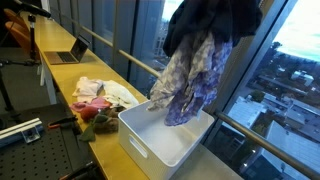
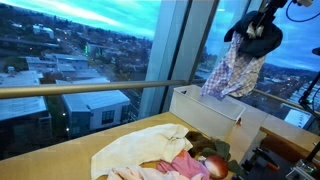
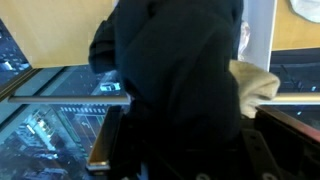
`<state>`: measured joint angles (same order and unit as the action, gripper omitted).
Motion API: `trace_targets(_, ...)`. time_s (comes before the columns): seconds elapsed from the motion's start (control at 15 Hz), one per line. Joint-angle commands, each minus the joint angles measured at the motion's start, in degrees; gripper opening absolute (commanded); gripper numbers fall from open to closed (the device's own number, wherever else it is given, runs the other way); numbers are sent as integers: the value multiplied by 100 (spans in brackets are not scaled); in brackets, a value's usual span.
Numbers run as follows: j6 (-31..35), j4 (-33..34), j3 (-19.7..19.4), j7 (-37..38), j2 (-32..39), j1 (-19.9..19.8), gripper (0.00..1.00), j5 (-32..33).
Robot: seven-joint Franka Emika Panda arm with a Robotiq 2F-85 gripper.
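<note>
1. Pincer (image 2: 263,17): I read it as closed, clamped on a dark garment (image 2: 256,40); in an exterior view it hangs high above the white bin (image 2: 200,108), with the cloth bunched around its fingers so that they are mostly hidden
2. Dark garment: gripped at its top, hanging clear above the white bin (image 1: 150,145) in both exterior views and not touching the rim; in the wrist view it (image 3: 180,90) fills the middle of the picture and blocks my view of the bin
3. Patterned cloth (image 1: 195,75): a pale checked piece that hangs below the dark garment. Its lower end reaches down to the bin's opening in one exterior view, while it (image 2: 235,70) appears above the bin's far wall from the opposite angle. I cannot tell whether it touches the bin's floor
4. White bin: stands on the bench (image 1: 55,70), close against the window (image 2: 80,50)
5. Pile of clothes (image 1: 100,95): lies on the bench just beside the bin; it includes a cream cloth (image 2: 140,148) and a pink cloth (image 2: 185,165)
6. Laptop (image 1: 70,50): on the bench, well apart from the bin, beyond the pile
</note>
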<state>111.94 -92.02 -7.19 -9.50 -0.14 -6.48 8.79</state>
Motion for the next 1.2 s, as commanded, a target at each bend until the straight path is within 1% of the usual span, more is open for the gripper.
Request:
trace_targets(0.0, 197, 90, -4, -405, 595, -66, 1, -548)
trace_targets(0.27, 435, -120, 137, -623, 1214, -95, 1, -1125)
trace_targets(0.53, 522, -222, 244, -717, 1702, -142, 1, -1298)
trace_targets(0.6, 508, -236, 262, -725, 1767, -152, 28, -1317)
trace_targets(0.67, 495, -235, 277, -726, 1830, -157, 30, -1313)
trace_targets(0.73, 484, -250, 294, -728, 1859, -159, 35, -1310)
trace_targets(1.0, 499, -331, 317, -715, 1825, -140, 65, -1281)
trace_targets(1.13, 513, -382, 354, -682, 1745, -83, 78, -1246)
